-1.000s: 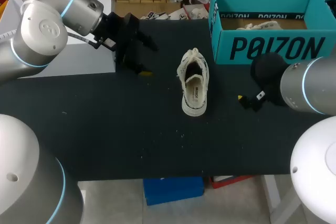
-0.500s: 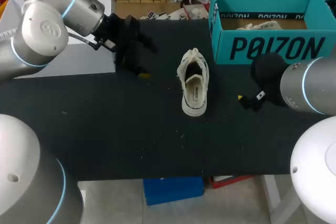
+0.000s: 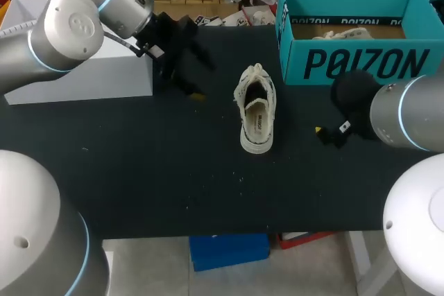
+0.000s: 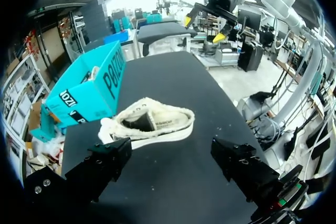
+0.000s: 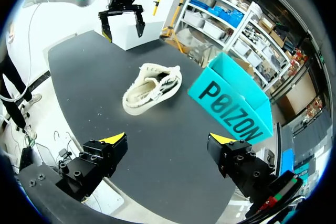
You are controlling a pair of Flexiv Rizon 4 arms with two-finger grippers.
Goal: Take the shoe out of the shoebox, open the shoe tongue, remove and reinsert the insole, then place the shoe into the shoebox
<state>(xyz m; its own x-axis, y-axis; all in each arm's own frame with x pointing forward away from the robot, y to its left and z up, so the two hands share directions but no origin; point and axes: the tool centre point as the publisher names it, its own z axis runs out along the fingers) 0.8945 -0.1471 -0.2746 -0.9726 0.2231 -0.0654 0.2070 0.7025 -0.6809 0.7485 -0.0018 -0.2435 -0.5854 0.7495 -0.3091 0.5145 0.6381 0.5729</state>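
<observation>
The shoe (image 3: pixel 256 109) sits out on the black bench (image 3: pixel 139 171), resting on its sole with its fleecy opening facing up. It is near the front wall of the teal shoebox (image 3: pixel 354 60) but not touching it. A second pale shoe (image 3: pixel 340 32) lies inside the shoebox. The left tool (image 3: pixel 198 77) hangs above the bench on one side of the shoe, its fingers spread wide and holding nothing. Just behind it a white block (image 3: pixel 90 77) fills the bench's far left corner. The right tool (image 3: pixel 326 133) is raised on the shoe's other side, also spread and empty, and its dark wrist stands in front of the shoebox's printed wall.
</observation>
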